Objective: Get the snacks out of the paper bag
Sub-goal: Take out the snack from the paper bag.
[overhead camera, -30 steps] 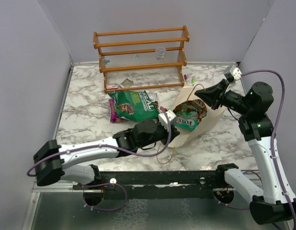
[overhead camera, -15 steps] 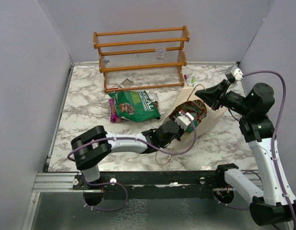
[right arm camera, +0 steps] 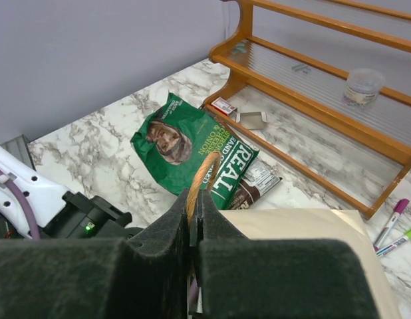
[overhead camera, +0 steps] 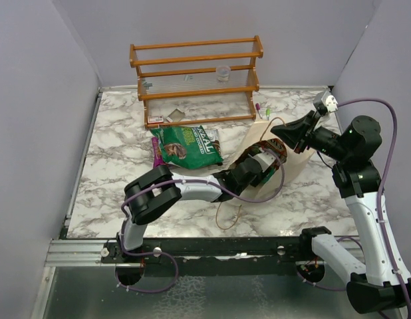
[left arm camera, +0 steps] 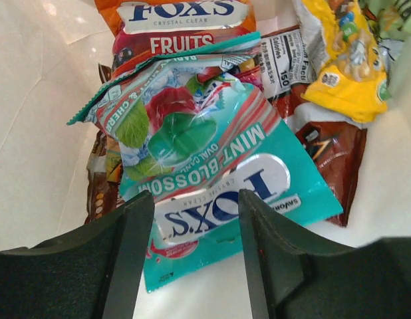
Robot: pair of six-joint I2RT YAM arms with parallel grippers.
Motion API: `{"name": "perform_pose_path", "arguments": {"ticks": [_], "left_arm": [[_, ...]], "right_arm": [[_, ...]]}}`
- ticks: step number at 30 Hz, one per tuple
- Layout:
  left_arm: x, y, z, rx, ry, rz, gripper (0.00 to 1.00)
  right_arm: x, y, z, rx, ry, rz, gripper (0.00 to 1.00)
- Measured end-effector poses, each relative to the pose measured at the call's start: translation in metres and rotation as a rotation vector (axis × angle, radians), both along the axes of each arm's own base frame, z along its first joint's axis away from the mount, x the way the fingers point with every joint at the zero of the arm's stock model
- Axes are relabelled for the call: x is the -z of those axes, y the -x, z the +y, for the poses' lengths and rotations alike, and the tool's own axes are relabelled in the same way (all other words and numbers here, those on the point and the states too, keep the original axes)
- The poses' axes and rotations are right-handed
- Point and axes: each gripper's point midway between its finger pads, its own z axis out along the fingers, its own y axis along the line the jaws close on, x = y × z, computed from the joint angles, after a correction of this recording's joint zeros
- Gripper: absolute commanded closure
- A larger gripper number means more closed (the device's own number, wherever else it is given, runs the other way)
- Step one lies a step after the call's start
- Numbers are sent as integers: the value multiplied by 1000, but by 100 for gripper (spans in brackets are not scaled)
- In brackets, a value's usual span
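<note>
Now that the left pincer (left arm camera: pixel 195 203) has pushed deep into the paper bag (overhead camera: pixel 296 163), it has spread open.
Its jaws straddle the teal mint packet (left arm camera: pixel 212 156) inside, ungripped; the right pincer (right arm camera: pixel 194 203) clenches the bag handle (right arm camera: pixel 201 174).

snacks (left arm camera: pixel 212 166) in paper bag (overhead camera: pixel 297 166), rack (overhead camera: pixel 195 80) behind, some pkts (overhead camera: pixel 189 145) on table (overhead camera: pixel 119 156) L of bag

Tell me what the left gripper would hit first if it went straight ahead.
Probably the teal mint packet, lying just ahead of the left gripper's open jaws, atop the other snacks.
</note>
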Motion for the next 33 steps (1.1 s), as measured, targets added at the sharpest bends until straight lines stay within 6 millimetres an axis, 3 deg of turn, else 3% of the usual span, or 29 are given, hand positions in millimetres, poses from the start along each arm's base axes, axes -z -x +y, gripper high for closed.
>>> {"name": "perform_pose_path", "arguments": {"ticks": [2,5,17,27,33], "left_arm": [[3,-7,-3,-11,-18,2,20],[8,-15,-5,-30,-32,4,6],[30,-26,-14,-41,-41,39,8],[45,-34,-18,-11,3,121,42],[44,-33,-20,1,5,132,72]], "right_arm": [[0,0,0,-1,-2,2,98],[0,0,0,-2,-2,3,98],[2,1,1,-6,-5,13,98],[4,0,1,-6,-5,19,98],[4,0,1,-6,-5,21,98]]}}
